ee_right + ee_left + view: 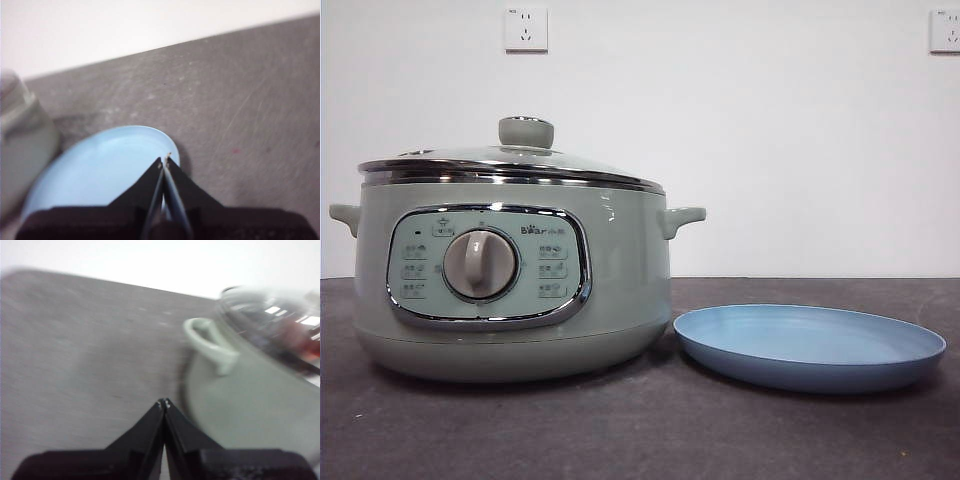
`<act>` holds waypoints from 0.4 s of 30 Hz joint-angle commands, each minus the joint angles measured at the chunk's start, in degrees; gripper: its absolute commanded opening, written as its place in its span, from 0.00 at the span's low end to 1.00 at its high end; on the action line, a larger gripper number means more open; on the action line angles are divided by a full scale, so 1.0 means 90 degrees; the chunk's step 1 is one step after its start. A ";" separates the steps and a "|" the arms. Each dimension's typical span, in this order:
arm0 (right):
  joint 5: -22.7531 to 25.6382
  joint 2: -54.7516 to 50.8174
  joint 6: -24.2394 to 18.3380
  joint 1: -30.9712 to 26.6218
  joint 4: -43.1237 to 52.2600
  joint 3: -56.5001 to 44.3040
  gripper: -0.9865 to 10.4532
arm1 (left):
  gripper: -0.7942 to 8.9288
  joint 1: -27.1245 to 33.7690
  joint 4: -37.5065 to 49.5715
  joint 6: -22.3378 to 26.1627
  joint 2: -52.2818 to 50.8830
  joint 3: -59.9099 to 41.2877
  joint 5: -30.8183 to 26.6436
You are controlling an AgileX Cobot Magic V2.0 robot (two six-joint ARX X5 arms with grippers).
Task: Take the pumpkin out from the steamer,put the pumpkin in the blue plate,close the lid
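The big round sage-green steamer sat on the dark grey tabletop with its glass lid, steel-rimmed and topped by a pale green knob, resting squarely in place. Just beside it lay the wide, shallow light-blue plate, with nothing on it, its rim near the cooker's base; whether the two touched I couldn't tell.

The little orange-red pumpkin showed only as a reddish blur through the glass in the left wrist view, so it was inside the pot, under the lid.

Neither arm appeared in the front view. The left pincer hovered above bare tabletop off to the side of the steamer, near one of its small side handles, its two black jaws pressed together on nothing. The right pincer hung over the edge of the blue plate, jaws likewise pressed together and holding nothing.

By my reckoning nothing of the task was done, and lifting the lid came first. To do that well, the left pincer would need to spread its jaws, rise above the cooker, centre over the knob and come straight down before pinching. The knob looked smooth and rounded, so a grip low on its neck seemed safest, and a level lift would keep the steel rim from catching.
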 commanded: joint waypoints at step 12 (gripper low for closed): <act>-0.0019 0.0000 0.1564 0.0002 -0.0053 -0.0022 0.09 | 0.08 0.0024 0.0155 -0.1603 -0.0005 -0.0097 0.1277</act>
